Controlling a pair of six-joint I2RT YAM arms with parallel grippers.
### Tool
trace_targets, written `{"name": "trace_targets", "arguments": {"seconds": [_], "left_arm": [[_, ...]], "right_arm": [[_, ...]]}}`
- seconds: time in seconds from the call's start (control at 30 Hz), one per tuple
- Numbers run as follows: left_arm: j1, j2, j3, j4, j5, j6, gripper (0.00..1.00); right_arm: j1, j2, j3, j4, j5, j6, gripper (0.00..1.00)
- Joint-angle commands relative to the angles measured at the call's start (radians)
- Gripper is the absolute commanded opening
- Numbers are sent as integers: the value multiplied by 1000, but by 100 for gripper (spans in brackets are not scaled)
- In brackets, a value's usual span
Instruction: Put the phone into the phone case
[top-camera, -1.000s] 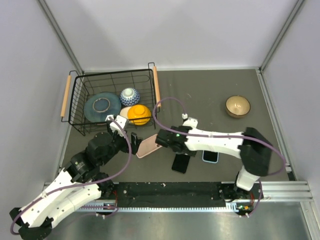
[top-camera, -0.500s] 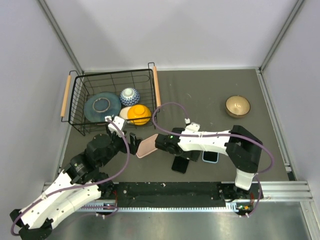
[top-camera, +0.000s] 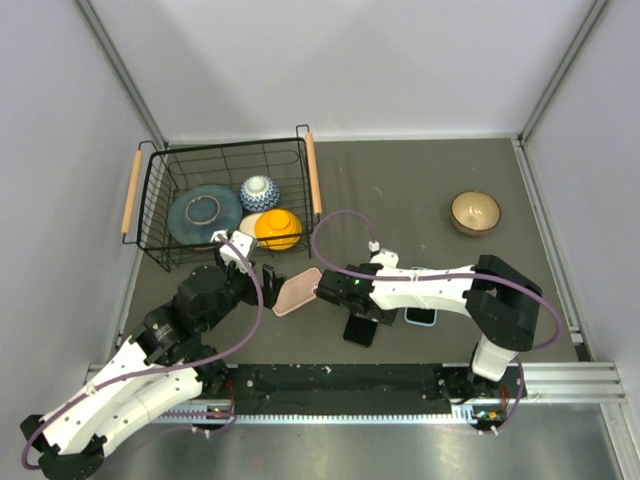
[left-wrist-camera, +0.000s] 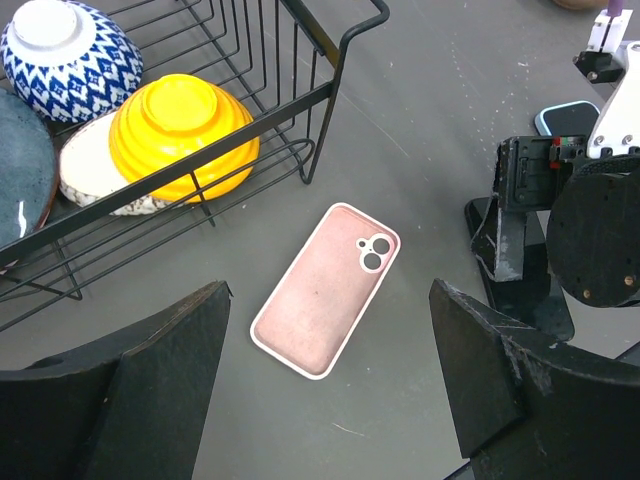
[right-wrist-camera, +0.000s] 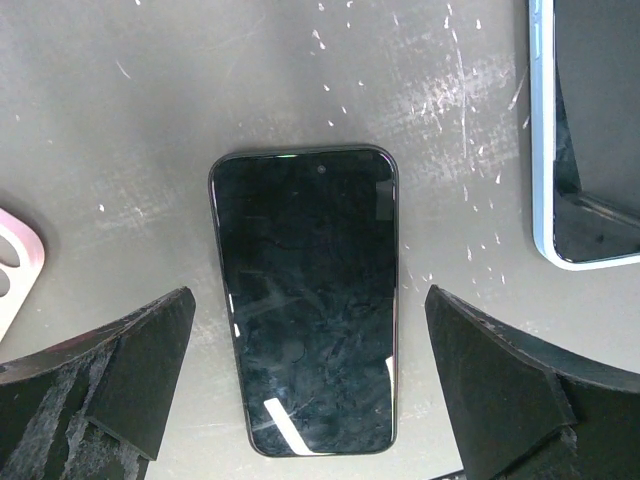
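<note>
My right claw (right-wrist-camera: 308, 300) stands wide open and holds nothing. It hangs over the phone (right-wrist-camera: 303, 320), and in the right wrist view its two dark fingers (right-wrist-camera: 110, 375) show at the lower left and lower right, one on each side of the phone, without touching it. The phone lies flat on the grey worktop (right-wrist-camera: 300, 80) with the black screen up, in the middle of that view. At the left edge a pink corner of the case (right-wrist-camera: 15, 265) comes in, near the phone but apart from it. At the upper right lies a slab (right-wrist-camera: 590, 130) with a black face and a light blue rim, also apart from the phone.

My left claw (left-wrist-camera: 328, 295) is wide open too and grips nothing. It hangs over the case (left-wrist-camera: 315, 310), which lies with its open side up in the middle of the left wrist view, the camera hole toward the upper right. The fingers do not touch it. At the right of this view stands my right arm (left-wrist-camera: 590, 230).

In the top view the case is left of centre and the phone is just right and below it, under the right arm. At the upper left is a wire basket (top-camera: 150, 200) with a yellow bowl (left-wrist-camera: 180, 135), a blue and white bowl (left-wrist-camera: 70, 50) and a grey-blue plate (top-camera: 205, 210). A tan bowl (top-camera: 476, 211) sits alone at the upper right.
</note>
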Motion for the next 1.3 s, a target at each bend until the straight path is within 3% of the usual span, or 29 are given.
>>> {"name": "trace_targets", "arguments": {"seconds": [0.0,0.47,0.73,0.93,1.07,1.17,1.27], "left_arm": [[3,9,1,59,3,-15,86],[3,55,-3,62,46,-23,86],[3,66,-9,57,60,-35,87],[3,118,-16,62,87,-57,87],[3,218,-22,74,189,-69,84],[4,308,-20,91,221,-70,82],[3,422,3,100,337,52,79]], "right_arm": [[11,-25,-15,41,3,0,99],[11,18,-42,54,-50,32,98],[11,15,-73,61,-54,42,90],[11,6,-76,62,-24,7,78],[9,-25,-90,62,9,-18,51],[9,-40,-98,62,24,-44,49],[9,-86,-150,91,64,-96,49]]}}
